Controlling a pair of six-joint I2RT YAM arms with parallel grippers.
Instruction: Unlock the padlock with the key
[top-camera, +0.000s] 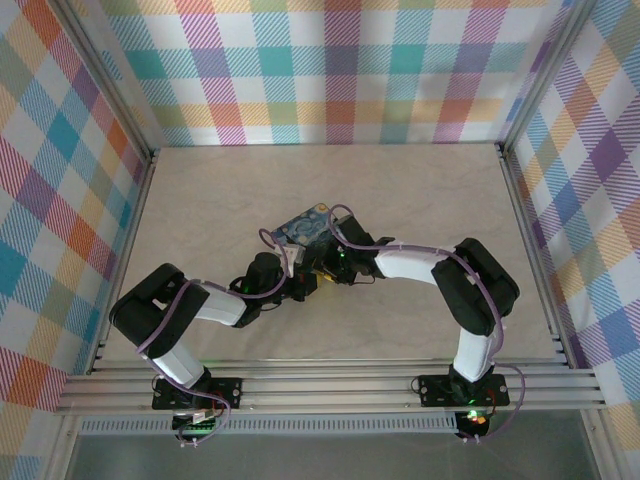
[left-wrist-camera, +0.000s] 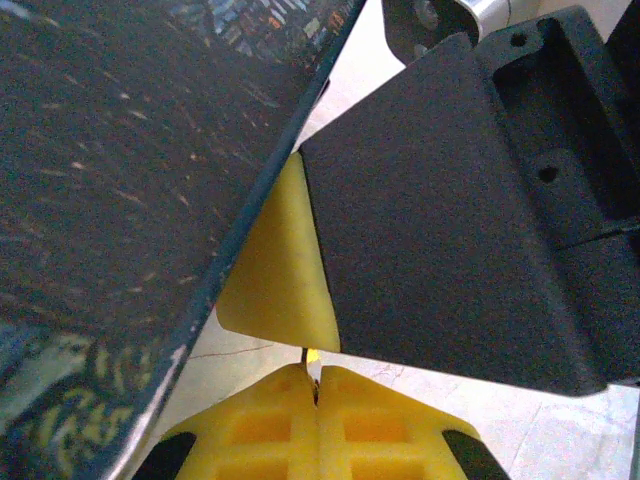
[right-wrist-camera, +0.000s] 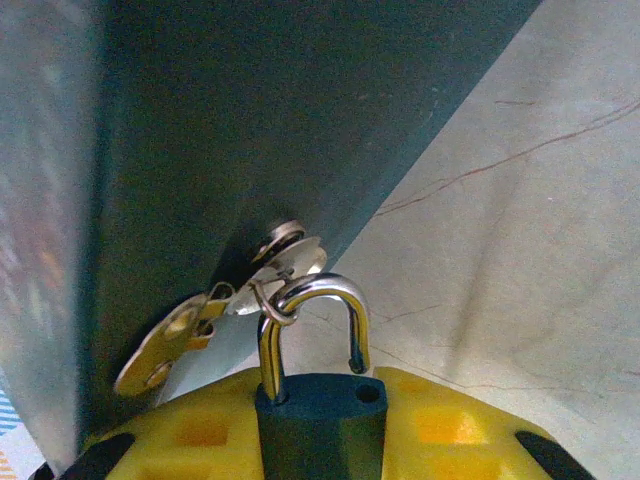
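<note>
The pale marbled table carried a dark box with a blue patterned top near its middle, and both arms met just beside it. The right claw was clamped on the dark padlock, held upright close to the box's side. The left claw was pressed together, a thin sliver showing at its seam, too small to identify. The padlock's silver shackle stood raised, its free end just above its hole. The box's metal clasp had a small ring looped on the shackle.
</note>
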